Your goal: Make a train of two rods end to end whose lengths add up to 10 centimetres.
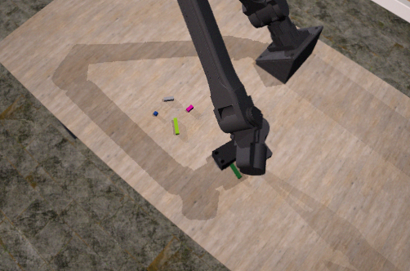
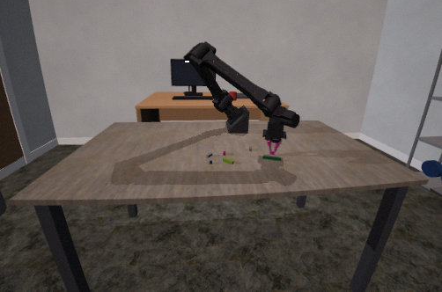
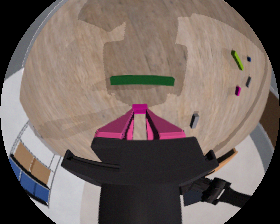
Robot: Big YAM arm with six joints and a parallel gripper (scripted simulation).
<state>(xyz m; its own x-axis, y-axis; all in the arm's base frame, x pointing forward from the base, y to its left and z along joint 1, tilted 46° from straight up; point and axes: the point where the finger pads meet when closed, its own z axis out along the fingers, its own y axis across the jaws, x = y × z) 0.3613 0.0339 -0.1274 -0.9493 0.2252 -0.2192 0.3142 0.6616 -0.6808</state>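
Observation:
My gripper (image 2: pixel 272 152) (image 3: pixel 139 111) points down with its pink fingers close together; they look shut on a small magenta rod, though its colour nearly matches theirs. It hangs above the table, just behind the green rod (image 1: pixel 235 171) (image 2: pixel 271 157) (image 3: pixel 142 80), which lies flat. The top view hides the fingertips behind the arm. Another magenta rod (image 1: pixel 189 108) (image 2: pixel 224 153) (image 3: pixel 238 91), a lime rod (image 1: pixel 176 126) (image 2: pixel 228 161) (image 3: pixel 237 60), a blue rod (image 1: pixel 155 113) (image 2: pixel 210 162) (image 3: pixel 249 59) and a grey rod (image 1: pixel 168 99) (image 2: pixel 209 155) (image 3: pixel 248 81) lie apart from one another.
A second grey rod (image 2: pixel 250 149) (image 3: pixel 194 121) lies near the gripper, away from the green rod; the arm hides it in the top view. The arm's base (image 1: pixel 287 55) (image 2: pixel 238 122) stands at the table's back. The table's front edge (image 2: pixel 220 199) is well in front of the rods.

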